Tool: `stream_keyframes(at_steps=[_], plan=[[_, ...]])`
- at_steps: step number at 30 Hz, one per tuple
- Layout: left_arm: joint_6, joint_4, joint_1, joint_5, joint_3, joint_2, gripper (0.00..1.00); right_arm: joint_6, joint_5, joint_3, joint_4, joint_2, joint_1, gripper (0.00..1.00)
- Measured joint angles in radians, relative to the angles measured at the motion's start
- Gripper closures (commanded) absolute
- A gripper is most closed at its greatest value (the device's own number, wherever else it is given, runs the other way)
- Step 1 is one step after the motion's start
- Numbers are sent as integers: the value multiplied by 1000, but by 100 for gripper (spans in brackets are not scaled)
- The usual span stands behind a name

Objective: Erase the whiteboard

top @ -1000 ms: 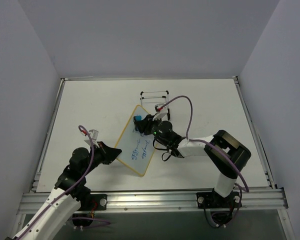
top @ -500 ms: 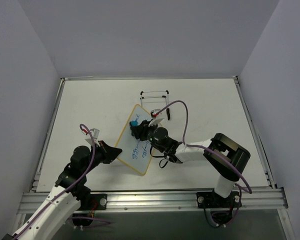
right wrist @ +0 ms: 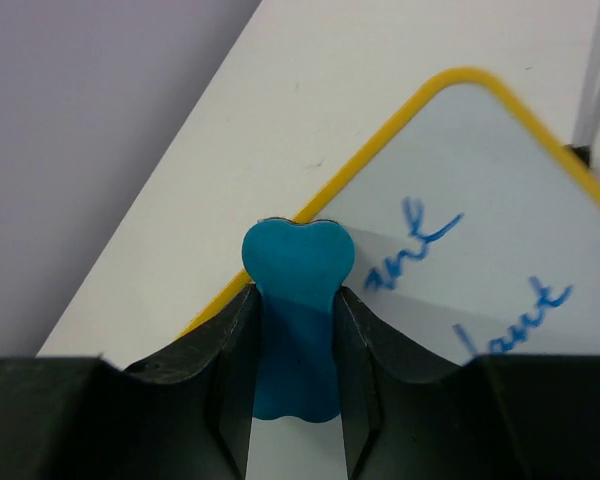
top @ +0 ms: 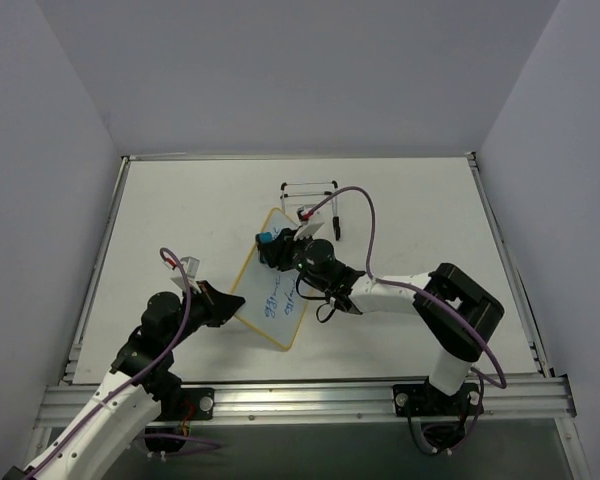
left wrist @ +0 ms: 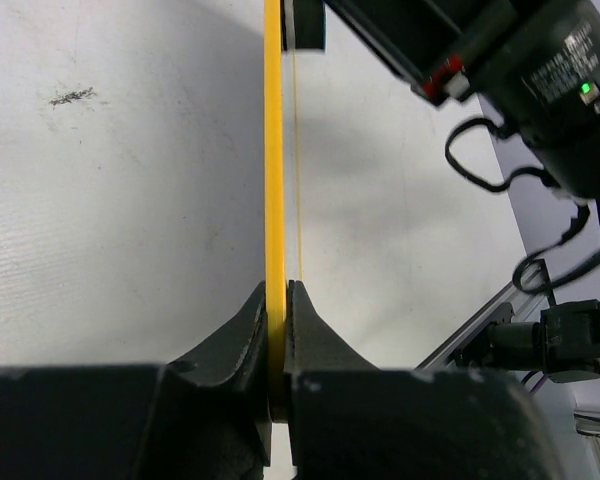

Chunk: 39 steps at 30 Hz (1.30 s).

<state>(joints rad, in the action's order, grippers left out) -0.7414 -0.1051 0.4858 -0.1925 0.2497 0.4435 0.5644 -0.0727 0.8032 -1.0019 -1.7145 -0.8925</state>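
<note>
Edgewise, the whiteboard (left wrist: 273, 200) sits pinched between left fingers (left wrist: 230, 345), eraser (right wrist: 296, 300) between right fingers (right wrist: 230, 345)

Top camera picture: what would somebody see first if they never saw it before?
The yellow-framed whiteboard in the middle of the table, with blue handwriting on it, catches the eye first. At its far corner the right jaws are shut on a bright blue eraser, its tip at the frame. The left jaws pinch the board's left edge.
</note>
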Motion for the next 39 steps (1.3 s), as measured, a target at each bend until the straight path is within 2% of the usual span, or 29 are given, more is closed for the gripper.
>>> stream_keyframes(at_steps=[6,11,24,39], plan=[[-3,-3,10,10,0,0,98,-19,69,79,61,-67,151,97],[-6,-5,14,14,0,1,98,-38,144,138,89,-115,218,97],[-16,-4,26,32,0,5,98,-94,200,225,208,-131,231,98],[-16,-5,35,25,0,3,98,60,106,-90,-81,-76,217,98]])
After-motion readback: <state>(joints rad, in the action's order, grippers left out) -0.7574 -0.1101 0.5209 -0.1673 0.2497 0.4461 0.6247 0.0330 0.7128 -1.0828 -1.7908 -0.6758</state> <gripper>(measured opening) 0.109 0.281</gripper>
